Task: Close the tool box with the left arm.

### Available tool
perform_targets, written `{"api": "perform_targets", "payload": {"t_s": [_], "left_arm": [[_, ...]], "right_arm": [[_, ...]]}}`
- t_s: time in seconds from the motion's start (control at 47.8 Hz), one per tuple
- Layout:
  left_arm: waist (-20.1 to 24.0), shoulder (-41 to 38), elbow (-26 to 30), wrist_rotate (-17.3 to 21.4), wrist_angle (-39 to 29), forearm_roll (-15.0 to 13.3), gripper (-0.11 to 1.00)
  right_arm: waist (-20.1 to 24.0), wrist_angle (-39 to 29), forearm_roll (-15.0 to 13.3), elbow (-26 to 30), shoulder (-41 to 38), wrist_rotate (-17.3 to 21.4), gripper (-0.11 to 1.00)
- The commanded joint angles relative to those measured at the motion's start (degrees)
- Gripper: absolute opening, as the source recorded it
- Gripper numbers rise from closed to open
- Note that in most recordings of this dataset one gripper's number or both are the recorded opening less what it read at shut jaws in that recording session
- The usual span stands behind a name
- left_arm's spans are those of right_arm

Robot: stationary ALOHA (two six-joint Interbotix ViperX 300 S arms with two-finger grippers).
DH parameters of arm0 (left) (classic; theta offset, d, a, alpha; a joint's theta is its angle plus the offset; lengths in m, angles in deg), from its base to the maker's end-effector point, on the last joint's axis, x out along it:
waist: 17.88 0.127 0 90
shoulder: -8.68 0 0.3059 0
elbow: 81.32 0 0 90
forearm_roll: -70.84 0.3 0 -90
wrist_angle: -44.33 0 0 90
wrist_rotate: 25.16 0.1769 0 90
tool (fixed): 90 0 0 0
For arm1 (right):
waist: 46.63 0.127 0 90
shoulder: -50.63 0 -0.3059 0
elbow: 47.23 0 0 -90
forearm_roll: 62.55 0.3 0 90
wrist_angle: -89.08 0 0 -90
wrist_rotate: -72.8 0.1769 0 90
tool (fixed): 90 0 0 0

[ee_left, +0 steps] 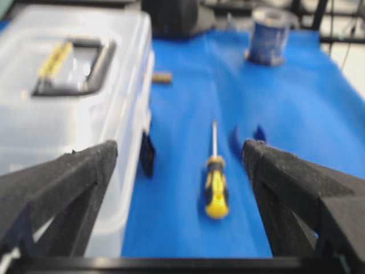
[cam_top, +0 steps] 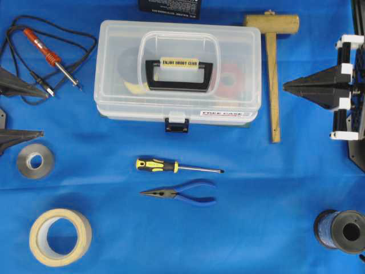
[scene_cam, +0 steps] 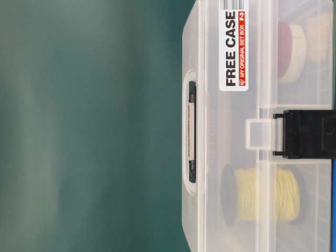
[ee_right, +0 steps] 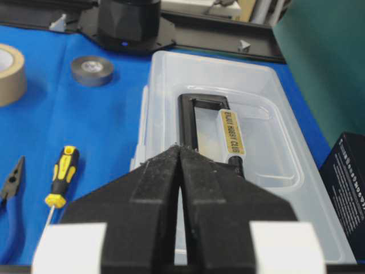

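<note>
The translucent tool box stands at the back middle of the blue cloth. Its lid is down on the base, with the black handle and yellow label on top. The dark blue latch hangs at the front edge. My right gripper is shut and empty, to the right of the box and pointing at it; in the right wrist view its tips point at the box lid. My left gripper is open and empty at the left edge. In the left wrist view the box is at the left.
A wooden mallet lies right of the box and a soldering iron left of it. A yellow screwdriver and blue pliers lie in front. Grey tape, masking tape and a wire spool sit nearer the front.
</note>
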State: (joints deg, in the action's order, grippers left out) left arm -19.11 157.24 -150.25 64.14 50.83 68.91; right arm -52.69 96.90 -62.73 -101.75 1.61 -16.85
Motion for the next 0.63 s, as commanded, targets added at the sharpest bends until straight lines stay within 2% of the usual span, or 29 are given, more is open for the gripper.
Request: {"api": "perform_targets", "payload": {"t_s": [0.0, 0.147, 0.607], "left_arm": [[-0.09, -0.79, -0.53, -0.09, 0.62, 0.00, 0.89], [-0.09, -0.97, -2.11, -0.09, 0.97, 0.09, 0.89], [-0.09, -0.97, -2.37, 0.09, 0.62, 0.09, 0.89]], "right_arm": [[-0.09, 0.79, 0.00, 0.70, -0.44, 0.09, 0.00], [-0.09, 0.79, -0.09, 0.70, -0.44, 0.09, 0.00], [-0.09, 0.53, -0.09, 0.70, -0.26, 0.09, 0.00]]}}
